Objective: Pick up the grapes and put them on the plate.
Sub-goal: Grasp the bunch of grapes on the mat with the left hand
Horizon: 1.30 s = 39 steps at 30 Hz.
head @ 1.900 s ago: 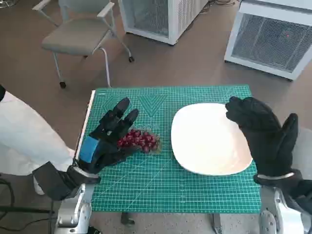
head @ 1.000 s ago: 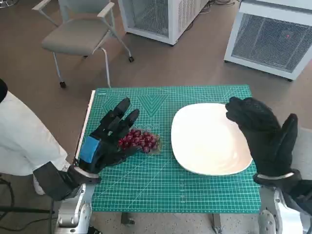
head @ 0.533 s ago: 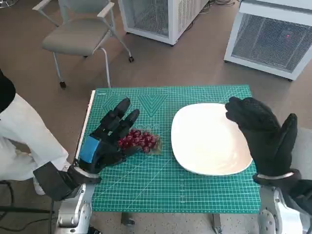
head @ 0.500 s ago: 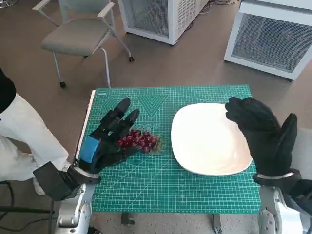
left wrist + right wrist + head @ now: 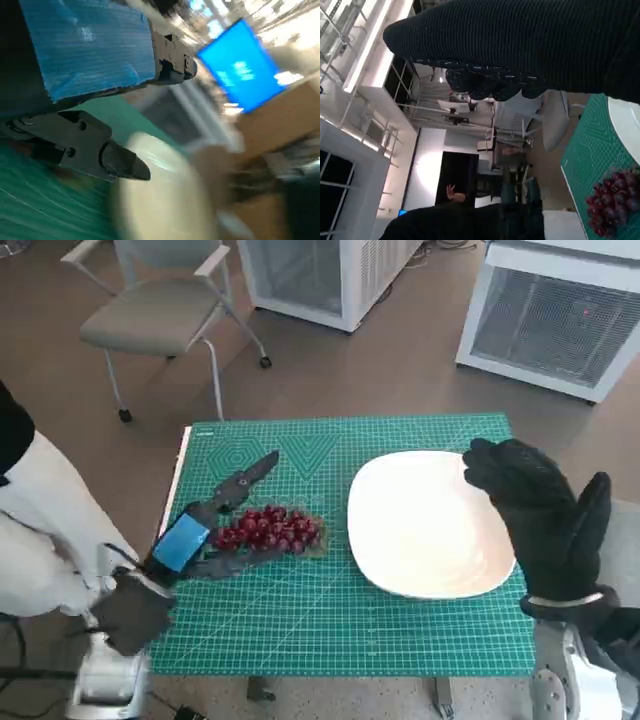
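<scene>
Red grapes (image 5: 267, 530) on green mat (image 5: 330, 630), just right of left hand (image 5: 203, 530).
Left hand: fingers spread over the mat; whether they touch the grapes cannot be told, nothing held. White plate (image 5: 425, 525): right of grapes, apart from them. Right hand (image 5: 545, 510): gloved, open, raised over plate's right rim, holding nothing. Grey chair (image 5: 160, 315): on floor beyond the left hand.
</scene>
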Each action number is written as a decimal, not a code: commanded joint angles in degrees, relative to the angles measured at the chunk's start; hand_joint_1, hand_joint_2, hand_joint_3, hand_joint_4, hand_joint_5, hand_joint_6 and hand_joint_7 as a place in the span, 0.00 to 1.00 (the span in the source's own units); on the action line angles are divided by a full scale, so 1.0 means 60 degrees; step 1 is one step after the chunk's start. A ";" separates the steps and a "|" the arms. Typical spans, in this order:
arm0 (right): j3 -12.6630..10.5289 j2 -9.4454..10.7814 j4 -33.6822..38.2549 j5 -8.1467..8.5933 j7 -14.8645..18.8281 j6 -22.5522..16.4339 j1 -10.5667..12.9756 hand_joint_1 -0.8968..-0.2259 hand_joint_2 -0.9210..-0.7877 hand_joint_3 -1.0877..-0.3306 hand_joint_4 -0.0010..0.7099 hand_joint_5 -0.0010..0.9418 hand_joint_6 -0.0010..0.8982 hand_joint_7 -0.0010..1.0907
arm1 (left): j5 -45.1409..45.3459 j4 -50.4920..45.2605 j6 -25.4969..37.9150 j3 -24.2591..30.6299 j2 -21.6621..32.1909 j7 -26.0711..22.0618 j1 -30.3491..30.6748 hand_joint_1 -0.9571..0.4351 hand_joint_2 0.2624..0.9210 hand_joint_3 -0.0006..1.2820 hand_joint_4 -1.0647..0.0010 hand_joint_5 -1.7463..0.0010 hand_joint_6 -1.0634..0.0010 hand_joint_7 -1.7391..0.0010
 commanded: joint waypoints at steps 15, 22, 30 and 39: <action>-0.0019 -0.0095 0.0235 -0.0026 0.0092 0.0030 0.0094 0.78 0.00 0.59 0.58 0.80 0.24 0.93 | 0.4788 -0.2059 0.4751 -0.2589 0.0273 -0.1199 -0.1222 0.61 0.70 0.00 1.00 1.00 0.80 0.99; -0.0042 -0.0108 0.0229 -0.0022 0.0093 0.0009 0.0113 0.78 0.00 0.59 0.58 0.80 0.24 0.93 | 0.5167 -0.1113 0.5136 -0.3184 0.0092 -0.1168 -0.1783 0.57 0.70 0.00 0.99 1.00 0.78 0.99; -0.0057 -0.0116 0.0248 -0.0024 0.0082 -0.0007 0.0118 0.78 0.00 0.59 0.58 0.80 0.24 0.93 | 0.5602 0.0752 0.5161 -0.3944 -0.0240 -0.0818 -0.2682 0.55 0.70 0.00 0.97 1.00 0.77 0.99; -0.0077 -0.0130 0.0309 -0.0004 0.0092 -0.0027 0.0107 0.78 0.00 0.59 0.58 0.80 0.24 0.93 | 0.5949 0.2971 0.5156 -0.4578 -0.0651 -0.0335 -0.3549 0.54 0.71 0.00 0.96 1.00 0.76 0.99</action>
